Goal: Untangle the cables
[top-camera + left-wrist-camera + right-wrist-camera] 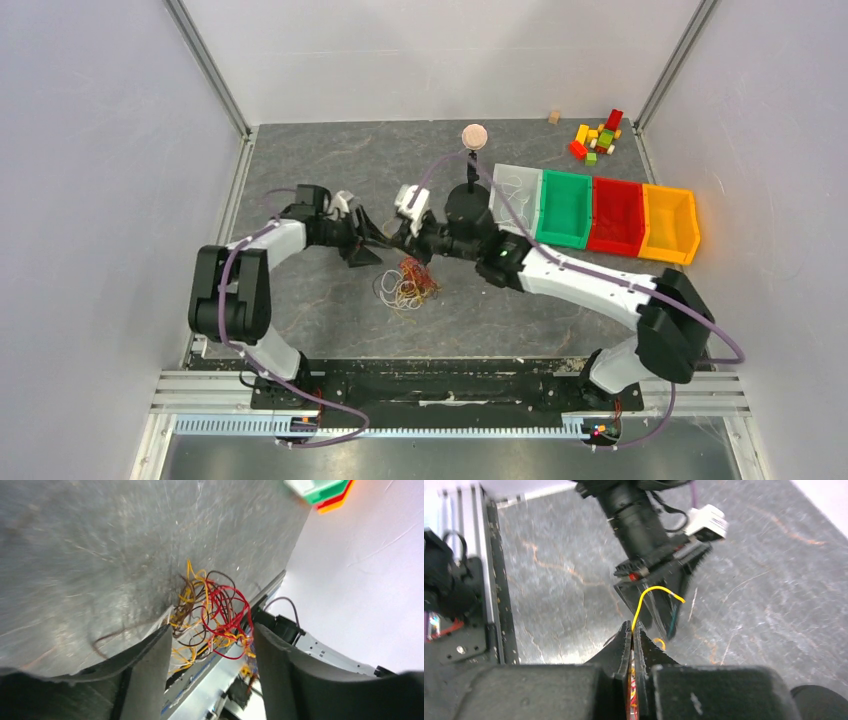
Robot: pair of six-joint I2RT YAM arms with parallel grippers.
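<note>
Cables: tangled, centre frame. Yellow strand clamped in right gripper; left gripper apart. Separating; next, probably steady pull.

From above we cannot tell strands of the cables apart; the left wrist view shows the bins blurred, cut by its top edge

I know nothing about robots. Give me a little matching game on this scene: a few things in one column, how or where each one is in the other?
Things:
1. left gripper
2. right gripper
3. cables
4. green bin

States or places:
A. between the clear bin and the red bin
B. fingers apart
C. fingers pinched on a yellow strand
D. tangled bunch just below both grippers

Pairs: 1-B, 2-C, 3-D, 4-A
</note>
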